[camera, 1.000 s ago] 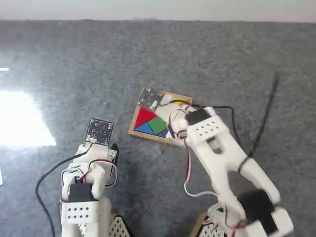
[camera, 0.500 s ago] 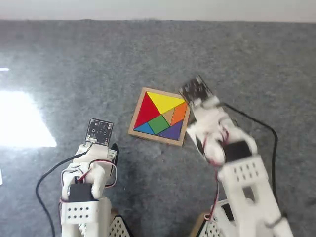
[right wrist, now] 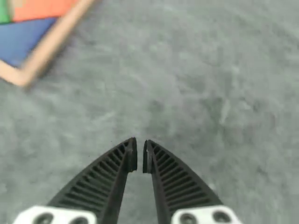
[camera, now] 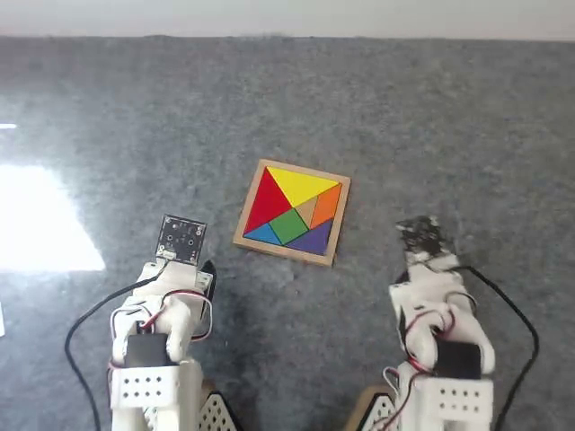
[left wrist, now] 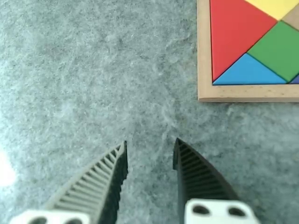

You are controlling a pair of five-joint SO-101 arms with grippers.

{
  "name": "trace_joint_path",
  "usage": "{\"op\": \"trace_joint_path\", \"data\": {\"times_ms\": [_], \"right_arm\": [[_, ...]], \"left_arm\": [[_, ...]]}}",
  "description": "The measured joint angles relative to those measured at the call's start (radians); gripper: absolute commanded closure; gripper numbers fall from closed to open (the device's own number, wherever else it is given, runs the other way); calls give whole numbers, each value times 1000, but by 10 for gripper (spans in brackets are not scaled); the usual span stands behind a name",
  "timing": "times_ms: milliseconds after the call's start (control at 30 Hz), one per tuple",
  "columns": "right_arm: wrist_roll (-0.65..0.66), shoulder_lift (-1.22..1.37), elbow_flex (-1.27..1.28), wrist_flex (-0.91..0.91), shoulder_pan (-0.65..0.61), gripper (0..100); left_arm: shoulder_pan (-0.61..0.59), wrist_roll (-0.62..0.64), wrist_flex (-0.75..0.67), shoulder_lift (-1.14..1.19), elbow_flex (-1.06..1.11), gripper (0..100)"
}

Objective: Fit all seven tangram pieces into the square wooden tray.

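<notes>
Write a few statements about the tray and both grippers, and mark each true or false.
1. The wooden tray holds coloured pieces edge to edge. True.
2. The left gripper grips the red piece. False: it is open and empty above the grey mat; the red piece lies in the tray.
3. The right gripper is shut on nothing. True.
4. The yellow piece lies outside the tray. False: it lies in the tray beside the red piece.

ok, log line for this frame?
square wooden tray: seven tangram pieces seated | left end effector: open, empty, near tray corner | right end effector: shut, empty, off tray
</notes>
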Motion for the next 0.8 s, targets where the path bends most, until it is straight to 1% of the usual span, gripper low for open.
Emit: {"op": "trace_joint_path", "data": {"times_ms": [100, 200, 267, 800], "right_arm": [[0, -138, 84, 40, 100, 950], [0, -140, 133, 54, 178, 950], [0, -141, 135, 54, 204, 950], [0, -141, 137, 54, 210, 950]], "left_arm": [[0, 0, 0, 0, 0, 848], [0, 0, 0, 0, 0, 848], [0, 0, 0, 0, 0, 848], [0, 0, 0, 0, 0, 848]]}}
